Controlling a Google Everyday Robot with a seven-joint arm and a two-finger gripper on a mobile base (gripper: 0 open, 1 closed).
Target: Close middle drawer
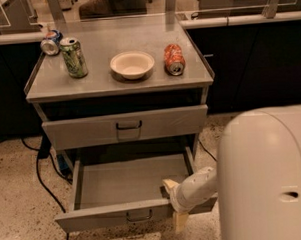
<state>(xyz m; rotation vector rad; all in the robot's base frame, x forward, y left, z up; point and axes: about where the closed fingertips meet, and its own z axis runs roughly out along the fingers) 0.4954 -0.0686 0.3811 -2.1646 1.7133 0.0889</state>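
Floor: speckled terrazzo floor (24, 197) down here, dark cabinets (253, 62) running along the back.
End effector: the end effector (174, 203) is right at the top edge of the low drawer's front, near the right-hand end, partly over the tray and partly out in front. Open or clamped? It is open.
Arm: a cream arm (199, 186) reaches in from the right, coming out from behind the big white robot body (268, 177) that fills the lower right corner.
Middle drawer: the middle drawer (128, 180) is pulled well out of the cart, grey tray showing bare. Its front panel (99, 218) faces us, with the thin loop handle (139, 216) just left of the end effector.
Upper drawer: above it, the upper drawer (86, 132) sits flush in the frame, black handle (128, 126) at its centre.
Tabletop: up on the grey tabletop (104, 81), a pale bowl (132, 64) stands in the middle.
Cans: an orange can (174, 59) lies on its side to the right of the bowl, a green can (74, 57) stands upright to the left, and a third can (51, 42) lies in the back left corner.
Cable: a black cable (40, 177) trails over the floor left of the cart.
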